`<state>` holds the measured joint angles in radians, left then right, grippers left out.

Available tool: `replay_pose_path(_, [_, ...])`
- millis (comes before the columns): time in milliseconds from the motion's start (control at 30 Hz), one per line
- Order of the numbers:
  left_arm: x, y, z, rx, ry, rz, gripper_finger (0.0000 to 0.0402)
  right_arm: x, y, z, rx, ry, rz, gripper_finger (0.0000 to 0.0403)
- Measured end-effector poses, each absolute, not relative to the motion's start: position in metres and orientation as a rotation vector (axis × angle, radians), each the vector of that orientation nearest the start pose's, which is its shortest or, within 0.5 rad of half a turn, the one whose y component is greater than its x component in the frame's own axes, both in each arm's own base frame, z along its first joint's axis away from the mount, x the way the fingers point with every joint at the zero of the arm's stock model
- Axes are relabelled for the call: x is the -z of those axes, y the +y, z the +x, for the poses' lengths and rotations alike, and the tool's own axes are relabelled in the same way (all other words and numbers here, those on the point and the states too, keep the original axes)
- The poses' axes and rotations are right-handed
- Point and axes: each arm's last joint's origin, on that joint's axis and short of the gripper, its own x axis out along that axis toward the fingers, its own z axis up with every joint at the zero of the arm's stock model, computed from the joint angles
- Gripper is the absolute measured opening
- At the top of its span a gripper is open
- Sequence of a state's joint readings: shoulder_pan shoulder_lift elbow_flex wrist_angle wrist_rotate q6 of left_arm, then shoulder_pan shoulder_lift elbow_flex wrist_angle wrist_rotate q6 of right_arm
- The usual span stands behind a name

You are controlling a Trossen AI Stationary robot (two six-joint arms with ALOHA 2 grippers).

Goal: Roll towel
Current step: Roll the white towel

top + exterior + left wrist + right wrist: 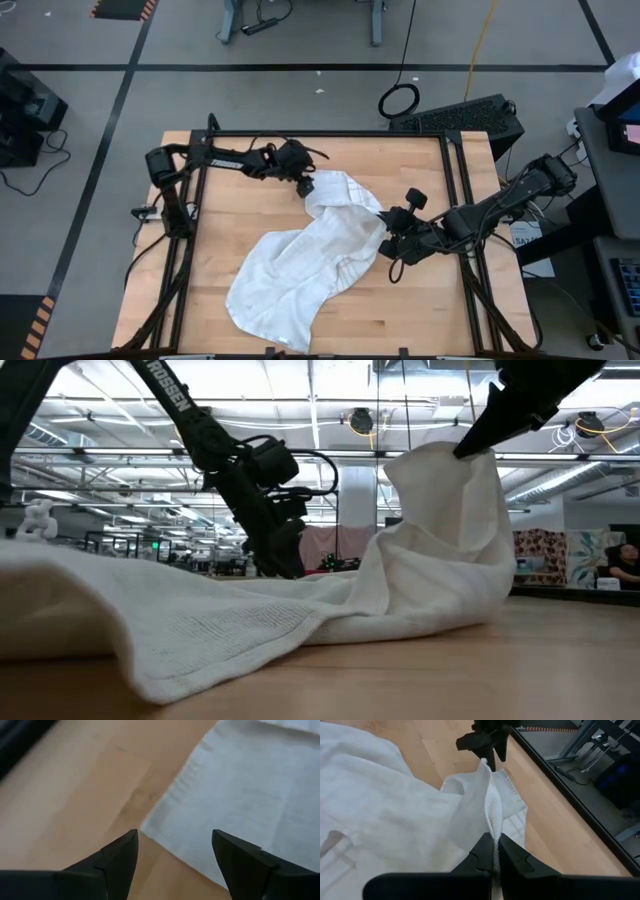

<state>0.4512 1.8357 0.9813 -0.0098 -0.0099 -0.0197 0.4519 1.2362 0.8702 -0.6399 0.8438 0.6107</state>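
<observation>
Crumpled white towel (200,625) fills the foreground of the low view, sprawling from the front edge of the desk (230,215) diagonally toward its far middle. Its right-hand fold is pinched and lifted by the right gripper (495,851), clenched on the cloth (a tented peak rises there). Near the towel's far corner, the left gripper (172,851) hangs just above the wood, fingers spread, grasping nothing.
</observation>
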Motion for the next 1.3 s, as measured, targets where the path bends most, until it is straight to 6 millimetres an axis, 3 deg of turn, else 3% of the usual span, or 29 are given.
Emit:
replay_pose_path(267, [-0.131,0.161,0.325,-0.454,0.829,-0.207,0.0253,-0.235,0.079,0.214,0.599,0.637,-0.031,0.0004])
replay_pose_path(400, [-0.125,0.158,0.329,-0.481,0.849,-0.212,0.0231,-0.233,0.079,0.214,0.599,0.635,-0.026,0.0004])
replay_pose_path(567, [-0.126,0.154,0.331,-0.506,0.854,-0.190,0.0160,-0.234,0.081,0.216,0.582,0.617,-0.030,0.0004])
replay_pose_path(800, [-0.122,0.153,0.327,-0.472,0.919,-0.177,0.0013,-0.235,0.085,0.217,0.556,0.609,-0.033,0.0004])
replay_pose_path(1000, [-0.134,0.142,0.319,-0.428,0.979,-0.228,0.0012,-0.236,0.091,0.214,0.532,0.600,-0.021,0.0004])
replay_pose_path(1167, [-0.151,0.131,0.321,-0.426,0.920,-0.259,0.0013,-0.236,0.093,0.213,0.528,0.592,-0.013,0.0004])
replay_pose_path(1300, [-0.149,0.131,0.323,-0.370,0.907,-0.264,0.0015,-0.236,0.094,0.214,0.526,0.583,-0.009,0.0004])
